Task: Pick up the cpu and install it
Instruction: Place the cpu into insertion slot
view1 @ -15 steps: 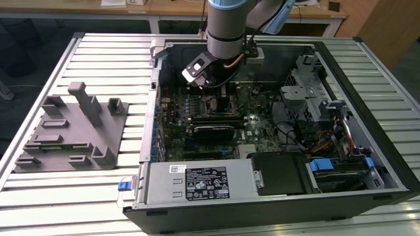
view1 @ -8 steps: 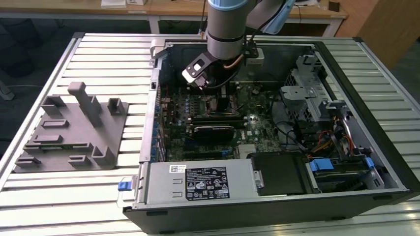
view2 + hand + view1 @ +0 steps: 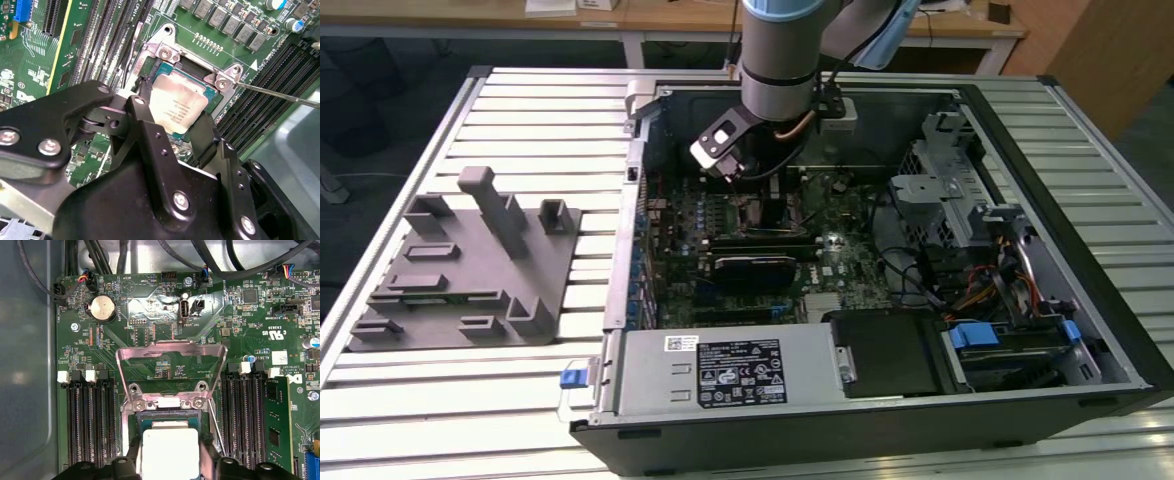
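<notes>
Since the work is judged to stand at the seating of the chip, the scene is best taken from the slatted table (image 3: 520,110) downward. The open computer case (image 3: 1121,330) is laid across the table's middle and toward its edge at the exterior view's right, while the grey tray (image 3: 400,330) with upright posts is set near the edge at the exterior view's left, well apart from the case. Within the case the motherboard (image 3: 847,265) is mounted flat, with a drive cage (image 3: 934,190) and bundled cables (image 3: 921,280) beside it. The gripper (image 3: 736,175) is held low over the board. In both wrist views its fingers (image 3: 142,120) are seen open beside two opposite edges of the cpu (image 3: 170,452), so the chip lies unpinched, right at the socket (image 3: 150,417); whether it is fully bedded cannot be told. The load plate (image 3: 170,345) is swung up and clear, with the lever wire (image 3: 280,96) beside the socket. For this step the chip is judged to need keeping level and square to the socket frame, with no sideways sliding and no pressing, since the contacts beneath could be bent.
</notes>
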### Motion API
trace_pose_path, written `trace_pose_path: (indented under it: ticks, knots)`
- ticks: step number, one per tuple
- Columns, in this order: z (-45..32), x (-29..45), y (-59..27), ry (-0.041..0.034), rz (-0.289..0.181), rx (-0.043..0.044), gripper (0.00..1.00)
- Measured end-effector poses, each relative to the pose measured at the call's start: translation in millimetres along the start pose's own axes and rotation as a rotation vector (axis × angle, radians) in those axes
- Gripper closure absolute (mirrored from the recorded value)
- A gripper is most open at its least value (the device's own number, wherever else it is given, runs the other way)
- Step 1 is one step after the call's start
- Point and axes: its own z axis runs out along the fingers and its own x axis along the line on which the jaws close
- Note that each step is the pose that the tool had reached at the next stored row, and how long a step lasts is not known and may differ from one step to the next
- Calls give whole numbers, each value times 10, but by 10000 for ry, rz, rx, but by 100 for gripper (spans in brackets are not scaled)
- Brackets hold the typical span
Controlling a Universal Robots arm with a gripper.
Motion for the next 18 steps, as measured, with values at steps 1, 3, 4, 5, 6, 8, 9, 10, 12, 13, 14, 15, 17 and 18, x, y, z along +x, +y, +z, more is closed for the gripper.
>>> trace_pose_path:
  ticks: [1,3,4,5,6,8,9,10,12,13,14,15,17,18]
  knots:
    - [0,0,0,0,0,0,43]
    - [1,0,0,3,0,-2,47]
    - [1,0,0,3,0,-2,47]
    - [1,1,0,4,0,-2,47]
    - [1,1,0,3,0,-2,47]
    - [0,1,0,4,0,-3,47]
    - [-3,1,1,9,0,-6,47]
    - [-12,1,1,9,0,-6,47]
    - [-24,0,1,4,0,-3,47]
    - [-26,1,1,6,0,-4,47]
    - [-27,1,2,6,-1,-4,47]
    - [-27,1,1,6,-1,-4,47]
    - [-28,0,1,4,-8,-3,47]
    - [-28,0,2,4,-26,-3,47]
